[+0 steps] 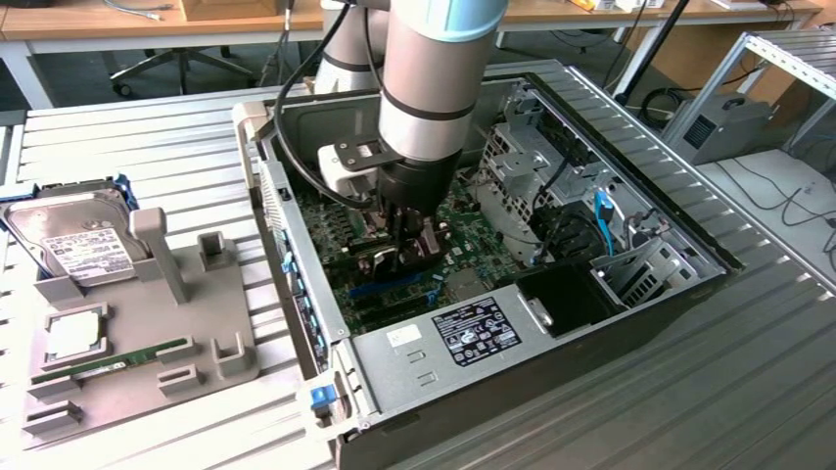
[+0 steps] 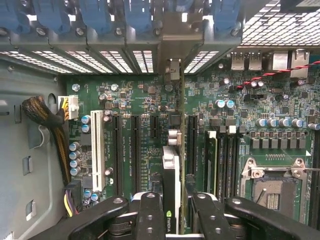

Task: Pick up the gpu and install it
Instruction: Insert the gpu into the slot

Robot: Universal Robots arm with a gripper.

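Clamping the gpu [image 2: 171, 170] edge-on, the gripper [image 2: 174, 205] grasps this probably light, stiff yet fragile card by its upper edge, motherboard [image 2: 145, 100] slots directly beneath.

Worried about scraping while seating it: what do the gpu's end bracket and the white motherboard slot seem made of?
On the gpu, the end bracket: bare grey sheet metal, probably steel, judging by its dull sheen. The white slot: most likely moulded plastic, opaque and matte, with even colour.
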